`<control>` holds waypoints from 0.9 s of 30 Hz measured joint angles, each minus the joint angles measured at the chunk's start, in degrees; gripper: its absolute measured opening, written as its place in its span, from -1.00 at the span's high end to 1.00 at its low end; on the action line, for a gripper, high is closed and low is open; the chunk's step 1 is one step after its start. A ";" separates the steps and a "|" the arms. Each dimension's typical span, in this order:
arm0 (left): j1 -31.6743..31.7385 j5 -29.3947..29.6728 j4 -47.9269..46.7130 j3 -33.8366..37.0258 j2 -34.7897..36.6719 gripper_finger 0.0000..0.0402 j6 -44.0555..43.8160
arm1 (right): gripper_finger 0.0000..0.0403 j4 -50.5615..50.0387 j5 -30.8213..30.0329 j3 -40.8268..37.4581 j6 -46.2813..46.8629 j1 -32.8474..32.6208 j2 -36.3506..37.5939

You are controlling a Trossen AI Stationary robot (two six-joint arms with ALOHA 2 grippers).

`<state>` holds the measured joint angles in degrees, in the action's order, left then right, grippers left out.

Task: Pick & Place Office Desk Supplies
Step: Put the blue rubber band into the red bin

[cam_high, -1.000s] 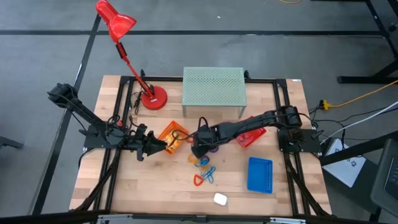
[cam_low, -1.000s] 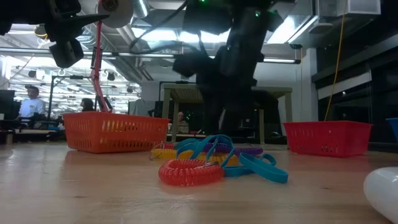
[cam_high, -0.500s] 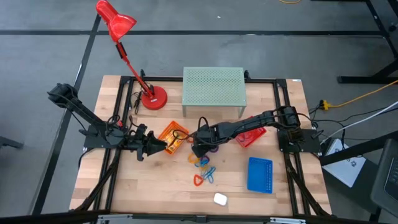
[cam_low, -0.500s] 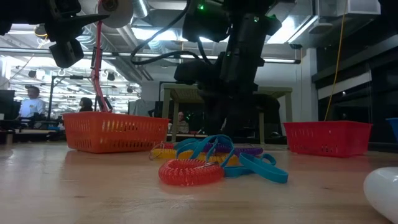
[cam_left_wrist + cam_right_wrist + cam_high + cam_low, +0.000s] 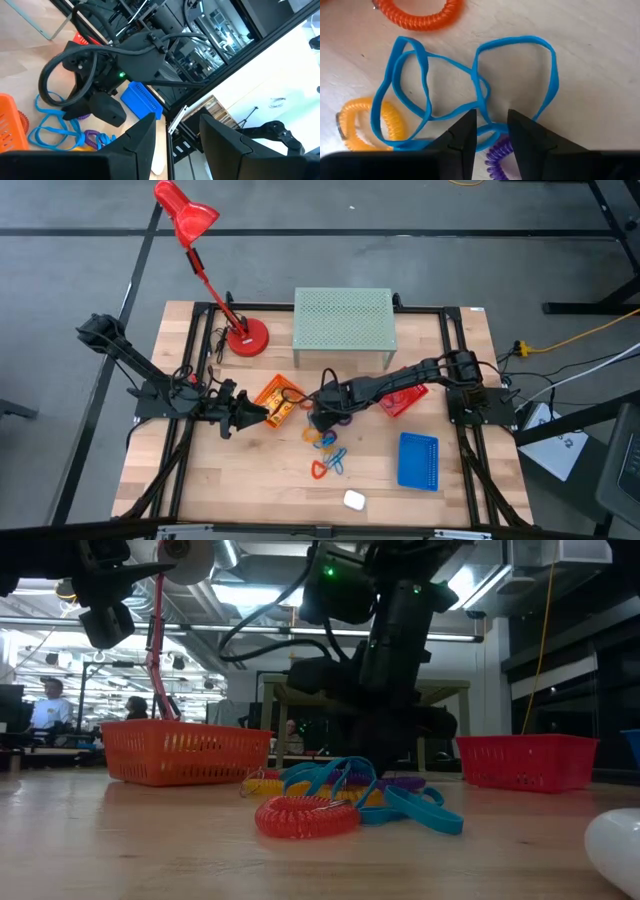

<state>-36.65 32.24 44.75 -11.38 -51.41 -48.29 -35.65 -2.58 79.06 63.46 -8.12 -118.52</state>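
A tangle of thin loops (image 5: 326, 442) lies mid-table: blue bands (image 5: 515, 45), an orange coil (image 5: 417, 12), a yellow coil (image 5: 362, 125) and a purple coil (image 5: 500, 150). My right gripper (image 5: 492, 117) points down over this pile (image 5: 345, 795). It is open by a narrow gap, with a strand of a blue band showing between its fingers. My left gripper (image 5: 262, 415) waits level and open beside the orange mesh basket (image 5: 278, 398), with nothing between its fingers (image 5: 145, 137). The red basket (image 5: 405, 398) lies partly under my right arm. The blue basket (image 5: 418, 460) sits near the right front. My right gripper comes at the blue bands (image 5: 482, 117) from above, one finger on each side of a strand. The blue bands stand up in arches over the coils. I cannot tell whether the fingertips (image 5: 375, 772) touch them.
A pale green mesh riser (image 5: 343, 320) stands at the back centre and a red desk lamp (image 5: 245, 338) at the back left. A white rounded object (image 5: 353, 500) lies near the front edge. A red coil (image 5: 305, 815) lies in front of the pile.
My right gripper has come down toward the pile of loops, staying pointed down. The loops have not moved.
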 joint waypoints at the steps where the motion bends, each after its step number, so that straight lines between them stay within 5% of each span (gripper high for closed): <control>1: 0.01 -0.28 0.02 0.00 0.00 0.26 0.00 | 0.43 0.16 -0.07 -0.20 0.10 0.00 0.04; 11: 0.01 -0.30 0.02 0.00 0.01 0.26 0.00 | 0.95 -0.76 -0.23 -0.36 0.17 0.22 -0.05; 21: 0.01 -0.30 0.02 0.00 0.01 0.26 0.00 | 0.98 2.29 -0.92 1.43 -1.29 -0.03 5.34; 27: 0.01 -0.32 0.02 0.00 0.00 0.26 0.00 | 0.99 7.09 -11.69 4.18 -4.44 -1.82 15.21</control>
<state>-36.64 31.92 44.77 -11.38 -51.41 -48.29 -28.56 -14.26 83.24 59.03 -9.94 -103.31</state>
